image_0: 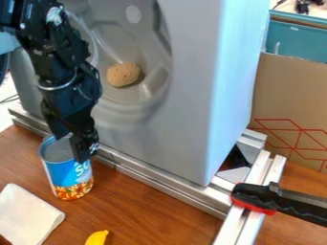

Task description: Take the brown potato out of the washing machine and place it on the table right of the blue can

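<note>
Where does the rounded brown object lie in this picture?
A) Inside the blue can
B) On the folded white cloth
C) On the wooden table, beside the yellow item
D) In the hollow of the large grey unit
D: the brown object sits within the rounded hollow of the grey unit, above and behind the blue can.

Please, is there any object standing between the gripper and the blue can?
Nothing visible stands between the gripper and the blue can: the gripper hangs at its rim, though whether they touch is unclear. The white cloth lies off to the side.
</note>
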Motion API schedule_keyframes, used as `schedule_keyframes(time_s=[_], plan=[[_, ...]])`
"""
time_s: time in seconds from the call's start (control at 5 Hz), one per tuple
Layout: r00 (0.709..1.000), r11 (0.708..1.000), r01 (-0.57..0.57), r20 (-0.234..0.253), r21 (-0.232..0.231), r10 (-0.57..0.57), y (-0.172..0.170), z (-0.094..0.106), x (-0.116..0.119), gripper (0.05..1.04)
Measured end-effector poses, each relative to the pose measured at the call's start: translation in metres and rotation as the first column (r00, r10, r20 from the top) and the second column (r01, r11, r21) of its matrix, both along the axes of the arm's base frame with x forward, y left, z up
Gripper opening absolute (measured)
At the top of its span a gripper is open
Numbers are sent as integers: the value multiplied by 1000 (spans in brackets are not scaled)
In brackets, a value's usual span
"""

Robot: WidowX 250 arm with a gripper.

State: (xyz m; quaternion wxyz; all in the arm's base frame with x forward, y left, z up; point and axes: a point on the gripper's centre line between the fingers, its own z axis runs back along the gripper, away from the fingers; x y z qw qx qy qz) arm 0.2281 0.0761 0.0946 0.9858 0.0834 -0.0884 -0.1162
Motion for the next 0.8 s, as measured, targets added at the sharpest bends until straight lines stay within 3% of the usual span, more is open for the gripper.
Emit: schedule_keyframes(time_s=[0.2, 0.6, 0.8], plan=[[985, 997, 69, 156, 31, -73, 12, 11, 37, 998], [961, 991, 47, 264, 126, -79, 34, 23, 69, 998], [949, 984, -17, 312, 175, -39, 31, 30, 81, 998]])
